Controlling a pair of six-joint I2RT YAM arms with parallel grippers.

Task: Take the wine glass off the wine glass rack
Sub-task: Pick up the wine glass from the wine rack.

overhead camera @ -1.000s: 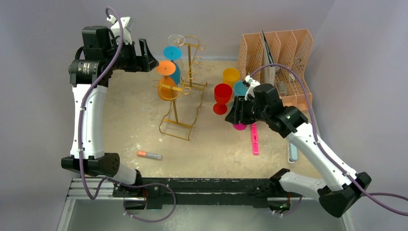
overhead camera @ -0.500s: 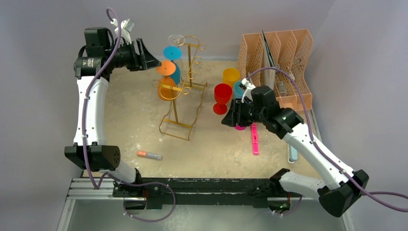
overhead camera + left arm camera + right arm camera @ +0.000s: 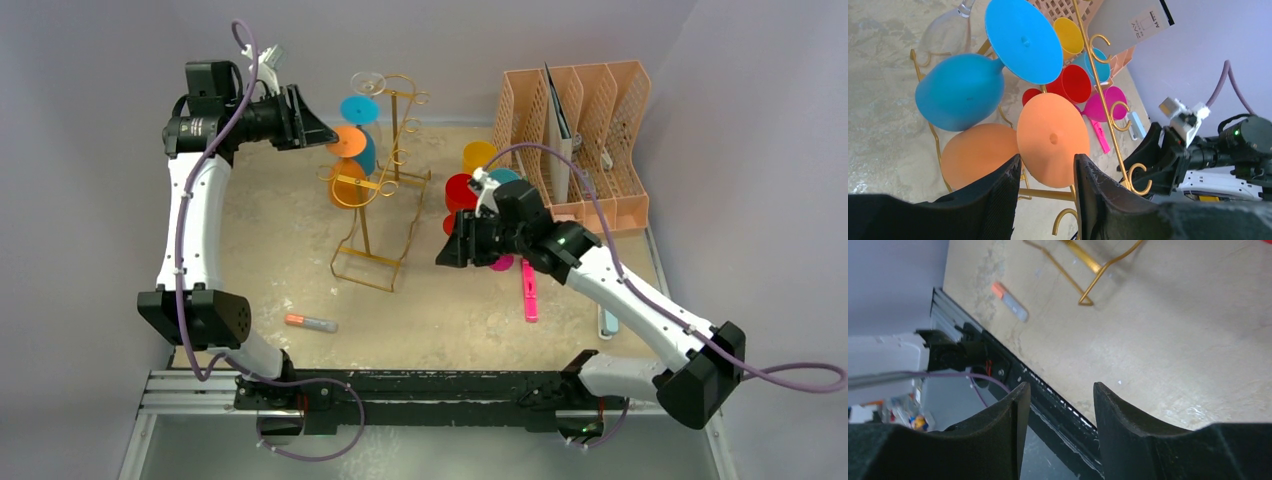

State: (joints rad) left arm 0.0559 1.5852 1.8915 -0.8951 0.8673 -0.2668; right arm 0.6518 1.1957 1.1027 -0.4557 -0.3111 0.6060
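- Left wrist view: we see the left gripper [image 3: 1045,162] with its fingers parted and nothing clamped between them.
- Orange wine glass [image 3: 1050,140] hangs upside down on the wine glass rack [image 3: 1105,107]. Its round foot faces the fingers, just past the gap between the tips. We cannot tell if it touches them.
- Its orange bowl sits beyond the left-hand fingertip, lower in that view.
- Blue wine glass [image 3: 960,97] hangs on the rack farther out from the fingers, above the orange one. A clear glass [image 3: 948,32] hangs beyond that.
- Red glass [image 3: 1075,82], yellow glass [image 3: 1069,35] and pink glass [image 3: 1110,102] stand on the table behind the rack, well past the fingers.
- Top view: the left gripper [image 3: 315,128] is raised, level with the rack's [image 3: 362,232] upper hooks.
- Right gripper [image 3: 1060,390] has its fingers spread and grasps nothing. We see bare table and the rail ahead of its tips.
- From above, the right gripper [image 3: 445,250] points toward the rack's base, apart from it.
- Pink marker [image 3: 528,290] lies behind the right fingers.
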